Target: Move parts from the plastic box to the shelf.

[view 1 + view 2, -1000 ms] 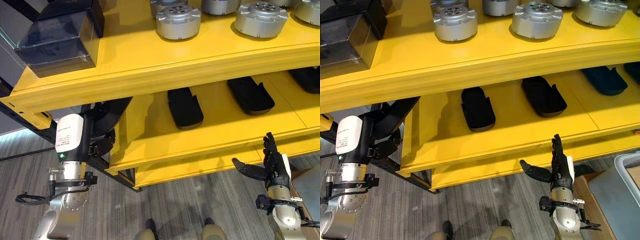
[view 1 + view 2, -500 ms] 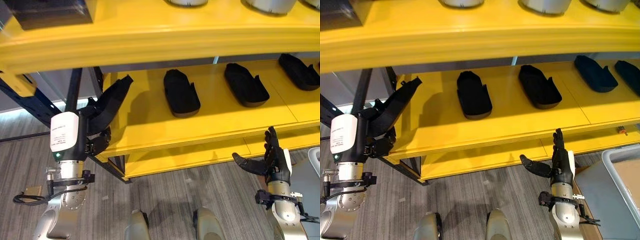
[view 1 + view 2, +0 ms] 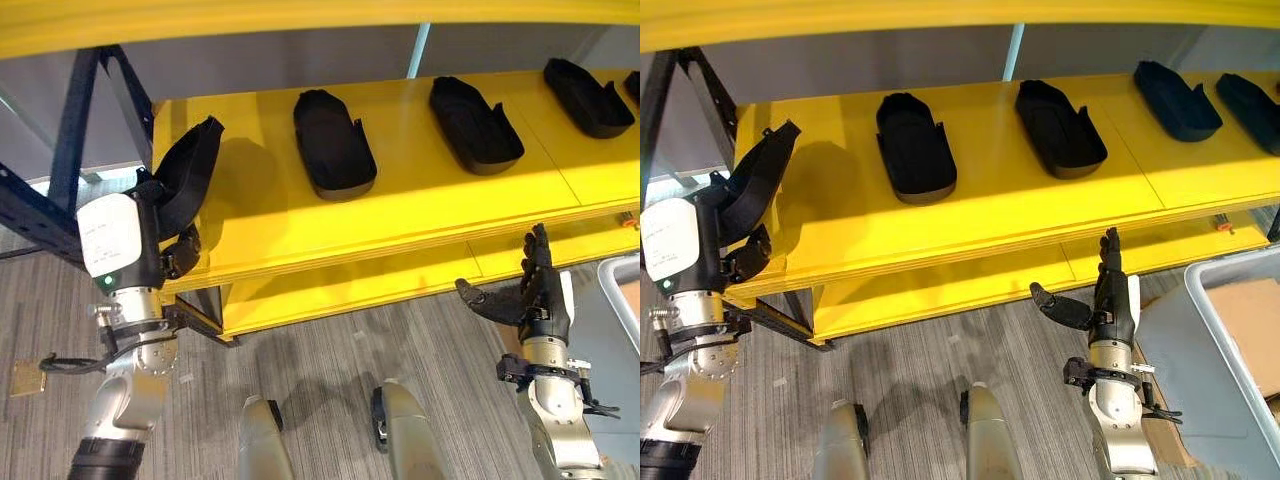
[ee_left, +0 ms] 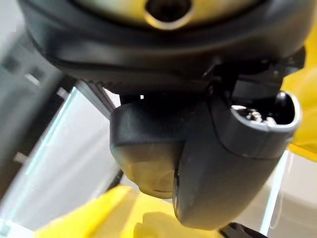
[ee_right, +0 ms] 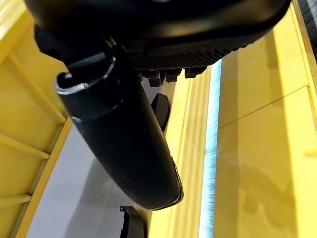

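My left hand (image 3: 178, 258) is at the left end of the yellow shelf (image 3: 400, 215), fingers curled round a black shoe-shaped part (image 3: 190, 170) that stands tilted over the shelf's corner. Four like black parts (image 3: 333, 145) (image 3: 475, 125) (image 3: 590, 95) lie in a row on the same shelf board. My right hand (image 3: 538, 298) hangs in front of the shelf's lower edge, fingers straight up, thumb spread, nothing in it. In the right wrist view the thumb (image 5: 124, 144) shows against the yellow shelf (image 5: 257, 148).
A grey plastic box (image 3: 1225, 275) with a brown cardboard piece (image 3: 1250, 320) stands on the floor at the right, next to my right hand. A blue steel upright (image 3: 85, 120) carries the shelf at the left. Grey plank floor lies below.
The camera has tipped downward, so the upper shelf with silver parts has left the view and more of the box shows. Both hands have come lower but keep their poses.
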Available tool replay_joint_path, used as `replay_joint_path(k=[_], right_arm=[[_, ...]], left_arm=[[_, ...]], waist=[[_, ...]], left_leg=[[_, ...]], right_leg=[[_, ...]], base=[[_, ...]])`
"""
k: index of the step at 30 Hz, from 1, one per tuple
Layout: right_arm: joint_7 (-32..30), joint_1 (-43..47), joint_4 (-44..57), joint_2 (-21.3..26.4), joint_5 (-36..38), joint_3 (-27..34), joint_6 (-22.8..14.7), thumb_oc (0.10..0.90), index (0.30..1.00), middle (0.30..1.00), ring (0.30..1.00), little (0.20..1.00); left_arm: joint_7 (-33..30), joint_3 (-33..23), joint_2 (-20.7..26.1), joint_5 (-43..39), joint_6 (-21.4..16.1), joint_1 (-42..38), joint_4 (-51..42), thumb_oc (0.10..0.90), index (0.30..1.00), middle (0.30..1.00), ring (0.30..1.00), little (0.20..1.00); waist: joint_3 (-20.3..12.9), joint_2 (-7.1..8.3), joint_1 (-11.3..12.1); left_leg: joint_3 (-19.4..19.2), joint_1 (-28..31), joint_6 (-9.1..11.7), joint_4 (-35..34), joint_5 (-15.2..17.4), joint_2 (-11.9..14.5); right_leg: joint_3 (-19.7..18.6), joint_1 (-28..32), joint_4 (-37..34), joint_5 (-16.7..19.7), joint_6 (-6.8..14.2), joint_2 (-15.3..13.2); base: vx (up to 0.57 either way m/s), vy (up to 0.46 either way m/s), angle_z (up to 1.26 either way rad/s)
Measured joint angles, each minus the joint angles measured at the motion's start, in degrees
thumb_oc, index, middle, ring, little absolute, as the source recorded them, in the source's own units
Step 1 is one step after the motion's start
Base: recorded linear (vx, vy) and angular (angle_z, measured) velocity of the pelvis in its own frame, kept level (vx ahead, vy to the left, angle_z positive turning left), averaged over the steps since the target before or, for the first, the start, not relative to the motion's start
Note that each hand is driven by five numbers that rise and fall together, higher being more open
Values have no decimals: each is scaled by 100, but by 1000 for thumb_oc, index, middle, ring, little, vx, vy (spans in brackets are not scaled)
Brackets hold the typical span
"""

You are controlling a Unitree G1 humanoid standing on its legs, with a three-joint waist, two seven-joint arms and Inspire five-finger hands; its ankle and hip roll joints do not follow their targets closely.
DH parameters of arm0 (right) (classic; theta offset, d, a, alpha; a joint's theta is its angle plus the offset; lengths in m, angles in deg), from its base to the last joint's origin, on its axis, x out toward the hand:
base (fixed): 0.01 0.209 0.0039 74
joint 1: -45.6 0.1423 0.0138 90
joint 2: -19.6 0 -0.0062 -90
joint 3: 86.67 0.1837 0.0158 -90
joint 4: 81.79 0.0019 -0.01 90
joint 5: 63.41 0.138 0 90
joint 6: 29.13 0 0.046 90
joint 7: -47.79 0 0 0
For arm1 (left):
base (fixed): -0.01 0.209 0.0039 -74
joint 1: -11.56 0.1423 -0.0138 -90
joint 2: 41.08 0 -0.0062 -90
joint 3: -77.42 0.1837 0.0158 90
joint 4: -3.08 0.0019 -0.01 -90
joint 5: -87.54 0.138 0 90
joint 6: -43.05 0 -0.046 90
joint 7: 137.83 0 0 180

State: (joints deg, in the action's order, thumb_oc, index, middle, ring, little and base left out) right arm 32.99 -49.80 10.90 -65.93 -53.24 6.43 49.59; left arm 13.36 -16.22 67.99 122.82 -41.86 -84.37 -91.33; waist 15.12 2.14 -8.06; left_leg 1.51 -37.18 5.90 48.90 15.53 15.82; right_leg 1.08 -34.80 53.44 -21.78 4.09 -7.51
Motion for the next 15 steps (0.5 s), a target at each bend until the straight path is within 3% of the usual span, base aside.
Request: replay_joint_path(k=[5,10,15], right_arm=[[-25,56,-2,1,-4,-46,-39,900,1000,1000,1000,1000],[-76,73,-5,16,-3,-60,-59,900,1000,1000,1000,1000],[-73,64,7,13,-5,-68,-90,900,1000,1000,1000,1000]], left_arm=[[-313,239,-30,120,153,-732,440,400,300,300,300,300],[-503,375,-30,105,490,-1472,875,400,300,300,300,300],[-696,451,-19,93,610,-2085,1183,400,300,300,300,300]], waist=[[96,0,-114],[132,24,-219],[132,16,-300]], left_leg=[[33,-82,194,26,-35,93],[43,-156,164,-5,28,122],[77,-143,252,-74,-35,202]], right_leg=[[-14,-182,181,-68,-43,125],[11,-311,285,-245,-129,133],[69,-281,238,-199,-142,210]], base=[[1,-52,-8],[43,-40,0],[45,-28,0]])
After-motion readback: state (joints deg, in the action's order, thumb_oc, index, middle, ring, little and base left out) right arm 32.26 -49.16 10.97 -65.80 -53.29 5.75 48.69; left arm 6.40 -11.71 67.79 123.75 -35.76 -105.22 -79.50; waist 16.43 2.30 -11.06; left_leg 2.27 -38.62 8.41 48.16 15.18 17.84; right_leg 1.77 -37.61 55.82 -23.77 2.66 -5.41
